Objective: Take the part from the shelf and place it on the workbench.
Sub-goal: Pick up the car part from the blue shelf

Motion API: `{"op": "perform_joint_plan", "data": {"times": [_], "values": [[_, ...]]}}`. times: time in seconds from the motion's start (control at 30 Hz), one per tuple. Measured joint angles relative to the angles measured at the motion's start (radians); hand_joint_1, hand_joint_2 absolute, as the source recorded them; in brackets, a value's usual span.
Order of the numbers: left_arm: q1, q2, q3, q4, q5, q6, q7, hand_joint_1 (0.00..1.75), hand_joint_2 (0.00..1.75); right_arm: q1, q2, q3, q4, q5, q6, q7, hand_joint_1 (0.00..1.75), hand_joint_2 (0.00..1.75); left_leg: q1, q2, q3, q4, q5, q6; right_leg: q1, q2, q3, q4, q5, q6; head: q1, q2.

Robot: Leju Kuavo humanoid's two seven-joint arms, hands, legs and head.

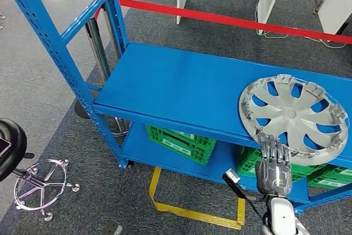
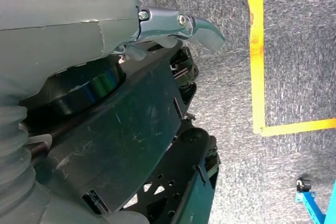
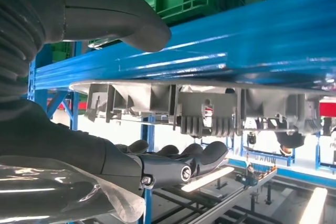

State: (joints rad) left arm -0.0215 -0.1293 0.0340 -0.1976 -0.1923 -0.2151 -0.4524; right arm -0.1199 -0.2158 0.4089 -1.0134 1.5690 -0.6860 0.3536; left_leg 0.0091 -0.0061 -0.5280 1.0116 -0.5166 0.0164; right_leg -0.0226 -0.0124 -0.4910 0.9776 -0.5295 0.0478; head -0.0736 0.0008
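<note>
Blue shelf [image 1: 182, 89], top board: grey wheel cover [image 1: 293, 118] lying flat, rim clips upward, round, so no long axis, its near edge overhanging. Right hand [image 1: 273, 164] at that edge, fingers [image 3: 198, 158] spread above, thumb [image 3: 130, 22] beneath, gripping nothing. Left hand [image 2: 180, 27]: grip not discernible.
</note>
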Motion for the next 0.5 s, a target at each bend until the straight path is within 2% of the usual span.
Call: {"op": "perform_joint_plan", "data": {"times": [0.17, 0.5], "values": [[0.000, 0.000, 0.000, 0.000, -0.001, 0.001, 0.000, 0.00, 1.75, -0.002, -0.010, 0.013, -0.029, 0.000, 0.000, 0.034, 0.00, 1.75, 0.000, 0.000, 0.000, 0.000, 0.000, 0.000, 0.000, 0.000, 0.000, 0.000, 0.000, 0.000, 0.000, 0.000], [0.000, 0.000, 0.000, 0.000, -0.006, -0.001, 0.002, 0.00, 1.75, -0.026, -0.011, 0.032, 0.032, 0.000, 0.000, 0.022, 0.00, 1.75, 0.000, 0.000, 0.000, 0.000, 0.000, 0.000, 0.000, 0.000, 0.000, 0.000, 0.000, 0.000, 0.000, 0.000]]}}
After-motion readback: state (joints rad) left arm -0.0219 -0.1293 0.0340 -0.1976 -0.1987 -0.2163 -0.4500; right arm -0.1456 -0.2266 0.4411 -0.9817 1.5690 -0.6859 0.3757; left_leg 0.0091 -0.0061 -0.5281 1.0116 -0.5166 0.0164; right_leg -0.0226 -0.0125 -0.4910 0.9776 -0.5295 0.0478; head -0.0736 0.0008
